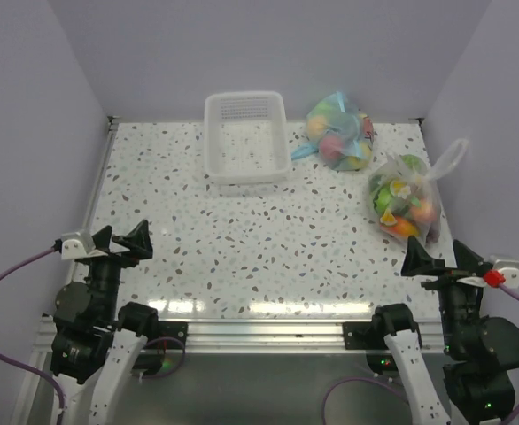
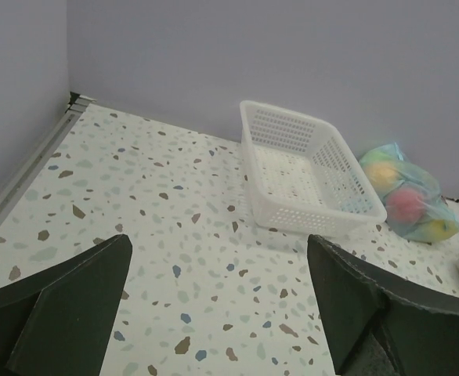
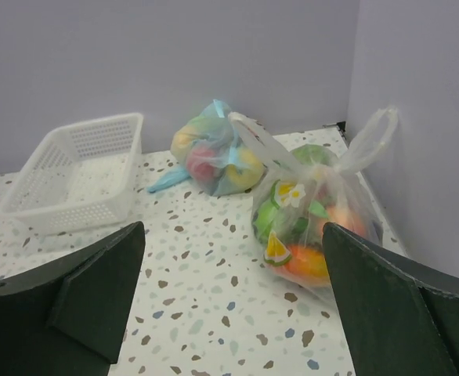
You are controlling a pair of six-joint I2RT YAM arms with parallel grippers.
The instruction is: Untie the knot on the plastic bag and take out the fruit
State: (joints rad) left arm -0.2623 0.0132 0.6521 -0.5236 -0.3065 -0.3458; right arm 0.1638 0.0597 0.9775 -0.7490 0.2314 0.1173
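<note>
Top external view gives you the speckled surface (image 1: 242,257) first, walled in on three sides. At its far edge, near the middle, sits the white basket (image 1: 249,170), upright with its mouth open. To the right of the basket, near the back wall, lies the blue bag (image 1: 339,133), its blue tie end pointing toward the basket. Nearer you, hard by the right wall, rests the clear bag (image 1: 406,208), apart from the blue one and well apart from the basket. Your left claw (image 1: 120,239) sits over the near left part of the surface, jaws spread wide with nothing between them. Your right claw (image 1: 439,259) is at the near right, also spread wide and empty, just short of the clear bag; the right wrist view has that bag ahead and to the right. Inside it the fruit (image 3: 304,262) shows green, orange and red, with a citrus slice. At the top the knot (image 3: 333,168) is tied, and two thin loops (image 3: 370,137) rise from it.
</note>
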